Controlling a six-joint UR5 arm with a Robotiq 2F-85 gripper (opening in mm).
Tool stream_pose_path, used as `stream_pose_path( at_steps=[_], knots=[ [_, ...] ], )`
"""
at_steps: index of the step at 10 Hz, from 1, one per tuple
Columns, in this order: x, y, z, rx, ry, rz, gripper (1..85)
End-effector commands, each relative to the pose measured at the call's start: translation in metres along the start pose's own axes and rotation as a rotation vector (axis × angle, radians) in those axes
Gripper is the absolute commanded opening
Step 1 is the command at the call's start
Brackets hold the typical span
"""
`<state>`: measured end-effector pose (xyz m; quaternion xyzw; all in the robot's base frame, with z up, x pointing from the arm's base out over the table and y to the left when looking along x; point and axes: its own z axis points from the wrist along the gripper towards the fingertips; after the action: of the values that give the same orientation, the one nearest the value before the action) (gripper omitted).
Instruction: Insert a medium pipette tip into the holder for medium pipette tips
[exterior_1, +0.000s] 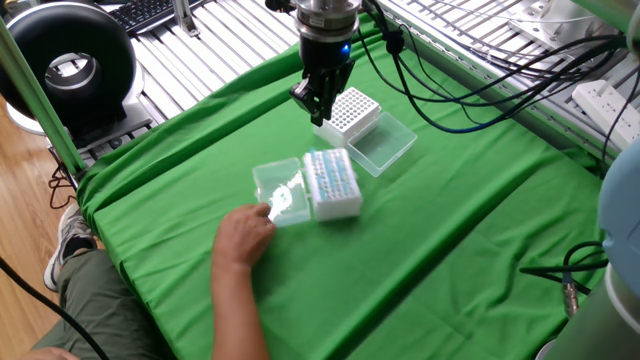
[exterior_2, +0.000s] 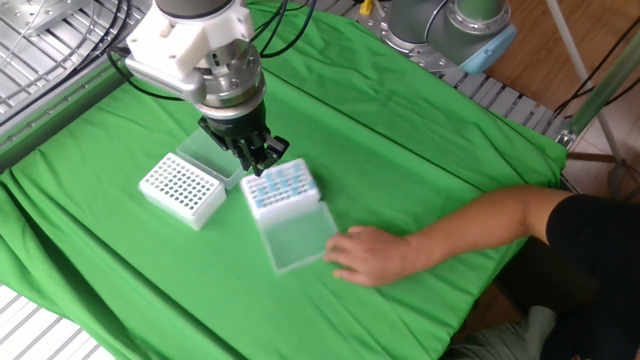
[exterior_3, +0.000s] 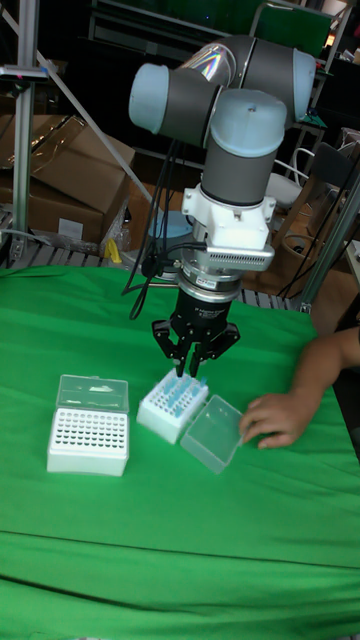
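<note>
The white holder with rows of empty holes stands on the green cloth, its clear lid folded open beside it. It also shows as the holder and the holder in the two remaining views. A box of blue pipette tips now lies apart from it, with its clear lid open. My gripper hangs well above the cloth, between the holder and the tip box. Its fingers are drawn together, and I see nothing held between them. In the tall view the gripper hovers above the tip box.
A person's hand rests on the cloth touching the tip box's lid, the forearm reaching in from the table edge. Cables and metal racks lie beyond the cloth at the back. A black round device sits at the far left.
</note>
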<state>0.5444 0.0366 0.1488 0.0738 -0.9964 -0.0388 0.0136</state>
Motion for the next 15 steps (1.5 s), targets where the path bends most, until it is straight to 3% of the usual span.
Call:
stream_pose_path(
  at_steps=[1, 3, 8, 11, 12, 13, 14, 15],
  knots=[
    [-0.002, 0.004, -0.001, -0.013, -0.007, 0.020, 24.3],
    [-0.001, 0.000, 0.001, 0.001, 0.000, 0.010, 24.3],
    [-0.009, -0.003, 0.003, 0.013, -0.030, 0.006, 24.0],
    [-0.004, 0.011, 0.003, -0.042, -0.012, -0.016, 30.7],
    [0.002, 0.013, 0.003, -0.049, 0.014, -0.011, 30.7],
    [0.003, 0.012, 0.003, -0.045, 0.015, -0.007, 30.7],
    [-0.001, 0.011, 0.003, -0.042, -0.001, -0.006, 30.7],
    [-0.009, 0.003, 0.003, -0.009, -0.031, -0.029, 32.3]
  ],
)
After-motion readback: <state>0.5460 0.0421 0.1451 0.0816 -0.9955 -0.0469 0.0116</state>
